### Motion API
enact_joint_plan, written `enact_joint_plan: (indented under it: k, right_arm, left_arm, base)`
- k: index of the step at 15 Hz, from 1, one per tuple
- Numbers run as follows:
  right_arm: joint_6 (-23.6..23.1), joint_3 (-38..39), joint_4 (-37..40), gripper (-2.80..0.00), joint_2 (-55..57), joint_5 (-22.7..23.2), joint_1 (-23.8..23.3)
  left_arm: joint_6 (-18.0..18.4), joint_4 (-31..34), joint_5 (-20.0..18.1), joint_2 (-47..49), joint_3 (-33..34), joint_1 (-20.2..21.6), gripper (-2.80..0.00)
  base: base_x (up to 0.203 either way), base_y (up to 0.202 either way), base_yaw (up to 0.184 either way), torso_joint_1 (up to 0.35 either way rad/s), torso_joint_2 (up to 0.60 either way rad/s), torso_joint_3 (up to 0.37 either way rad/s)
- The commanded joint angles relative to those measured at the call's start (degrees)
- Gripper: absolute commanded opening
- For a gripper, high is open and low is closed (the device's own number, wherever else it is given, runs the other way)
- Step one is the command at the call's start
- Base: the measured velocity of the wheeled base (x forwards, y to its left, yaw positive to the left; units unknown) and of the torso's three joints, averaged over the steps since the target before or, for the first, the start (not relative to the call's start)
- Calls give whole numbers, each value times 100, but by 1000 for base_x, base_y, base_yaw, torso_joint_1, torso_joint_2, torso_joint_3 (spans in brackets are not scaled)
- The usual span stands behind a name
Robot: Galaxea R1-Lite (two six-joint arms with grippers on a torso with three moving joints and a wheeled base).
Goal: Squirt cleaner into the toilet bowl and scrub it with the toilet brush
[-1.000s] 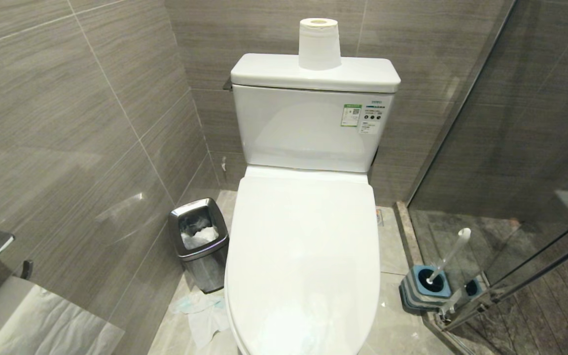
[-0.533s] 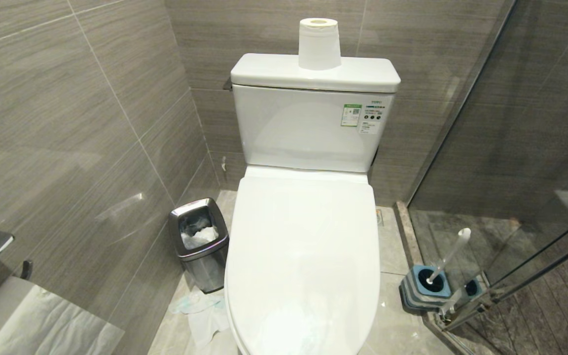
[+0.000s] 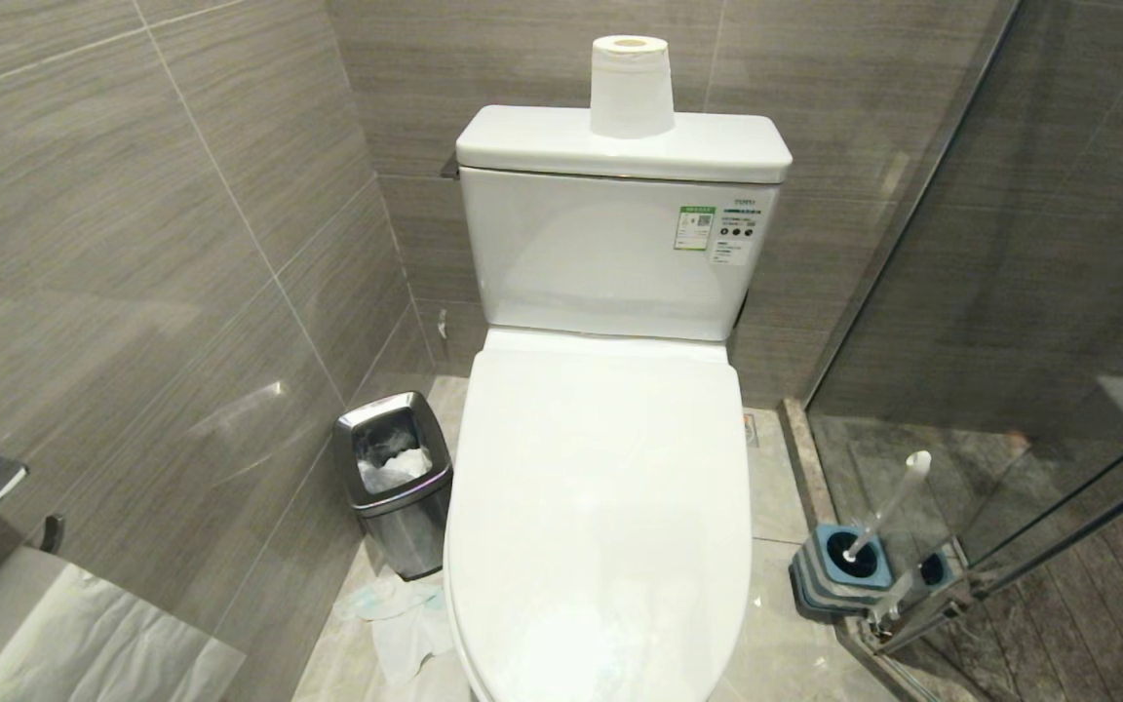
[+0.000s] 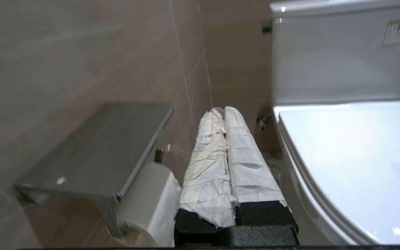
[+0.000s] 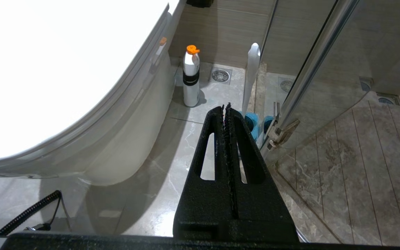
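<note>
The white toilet bowl (image 3: 600,507) stands in front of me with its lid down, so the basin is hidden. To its right, by the glass door, the white toilet brush (image 3: 888,507) leans in its blue-topped holder (image 3: 839,575). A white cleaner bottle (image 5: 191,76) with an orange cap stands on the floor beside the toilet's base, near the brush (image 5: 250,76). My left gripper (image 4: 222,111) is shut and empty, its fingers wrapped in white paper, hanging left of the toilet (image 4: 352,156). My right gripper (image 5: 225,106) is shut and empty, above the floor short of the holder. Neither arm shows in the head view.
A steel waste bin (image 3: 393,478) stands left of the toilet with crumpled paper (image 3: 396,614) on the floor before it. A paper roll (image 3: 631,86) sits on the tank. The glass shower door (image 3: 1010,341) closes off the right side. A wall paper holder with a metal shelf (image 4: 96,149) is on the left.
</note>
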Motion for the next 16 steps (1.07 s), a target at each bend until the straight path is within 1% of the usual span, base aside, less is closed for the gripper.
enact_joint_plan:
  k: [1, 3, 5, 8, 9, 13, 15, 16]
  right_arm:
    - [-4, 8, -2, -280, 2, 6, 2]
    - [-4, 9, -2, -280, 2, -2, 2]
    - [-4, 9, -2, -280, 2, 6, 2]
    - [-4, 9, -2, -280, 2, 6, 2]
    - [-4, 9, -2, -280, 2, 6, 2]
    - [-4, 9, -2, -280, 2, 6, 2]
    - [-4, 9, -2, -280, 2, 6, 2]
    - [-4, 9, 3, -280, 2, 6, 2]
  left_arm:
    - [-28, 107, -19, 2, 382, 1, -280]
    - [-75, 790, -193, 2, 387, 0, -280]
    - [-117, 1270, -285, 2, 389, 0, -280]
    - [-179, 1882, -270, 2, 391, 0, -280]
    - [-187, 2002, -240, 2, 382, 0, -280]
    - [-100, 1991, -275, 2, 382, 0, -280]
    - [-230, 1982, -223, 2, 382, 0, -280]
    - [-387, 1975, -197, 2, 382, 0, -280]
  base:
    - [0, 0, 0, 0, 0, 0]
    - [0, 0, 0, 0, 0, 0]
    - [0, 0, 0, 0, 0, 0]
    - [0, 0, 0, 0, 0, 0]
    - [0, 0, 0, 0, 0, 0]
    - [0, 0, 0, 0, 0, 0]
    - [0, 0, 0, 0, 0, 0]
    - [0, 0, 0, 0, 0, 0]
